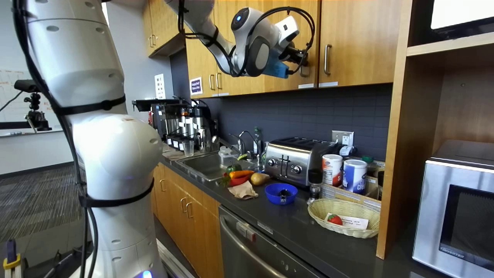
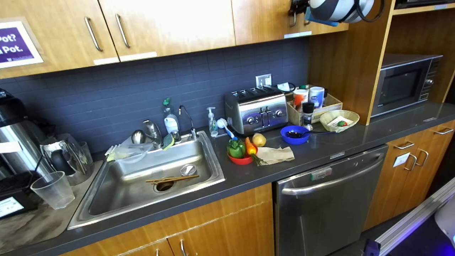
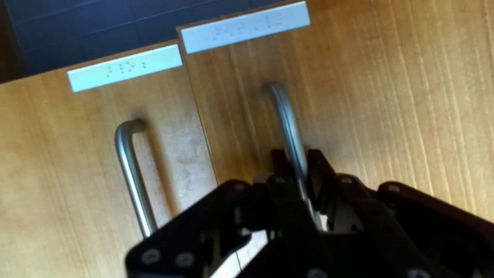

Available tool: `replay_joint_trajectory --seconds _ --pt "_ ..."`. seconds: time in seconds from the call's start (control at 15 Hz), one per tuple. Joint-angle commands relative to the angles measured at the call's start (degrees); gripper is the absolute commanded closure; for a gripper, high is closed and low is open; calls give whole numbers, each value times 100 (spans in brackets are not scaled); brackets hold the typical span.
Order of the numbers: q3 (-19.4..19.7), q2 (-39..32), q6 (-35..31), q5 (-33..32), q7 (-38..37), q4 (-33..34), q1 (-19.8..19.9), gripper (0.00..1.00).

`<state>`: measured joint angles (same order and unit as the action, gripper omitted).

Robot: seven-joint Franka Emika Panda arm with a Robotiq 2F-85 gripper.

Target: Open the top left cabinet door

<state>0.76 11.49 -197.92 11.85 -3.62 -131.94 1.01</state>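
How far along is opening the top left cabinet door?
Looks done: the gripper is at the handle of the door. In hand: the grip, jaws shut on the handle. Left: swinging the door out; no wide gap shows beside its neighbour, though it may be slightly ajar.

Can see “Pot?” and “Pot.” on a purple sign point(image 2: 17, 44), perhaps “INVERTER” on the microwave point(image 1: 455, 216), braille labels point(image 3: 245, 27) on the top left cabinet door point(image 3: 386, 96) and its neighbour point(image 3: 77, 154).

The dark-grey surface point(image 2: 245, 176) carries a boxy silver metal toaster point(image 2: 257, 110), a round blue bowl point(image 2: 293, 141) and a pale oval wicker basket point(image 1: 341, 230). Creased brown paper point(image 2: 275, 156) lies beside a round red bowl point(image 2: 240, 161).
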Motion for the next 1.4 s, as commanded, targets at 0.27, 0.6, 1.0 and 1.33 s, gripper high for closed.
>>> replay_joint_trajectory --seconds 0.27,0.6,1.0,1.33 --pt "-474 1314 -1 51 176 -1493 316 95" --pt "-487 2157 3 -283 88 -2511 48 95" --pt "-591 2366 11 -428 32 -2726 6 52" --pt "-462 2604 22 -575 40 -2740 -223 20"
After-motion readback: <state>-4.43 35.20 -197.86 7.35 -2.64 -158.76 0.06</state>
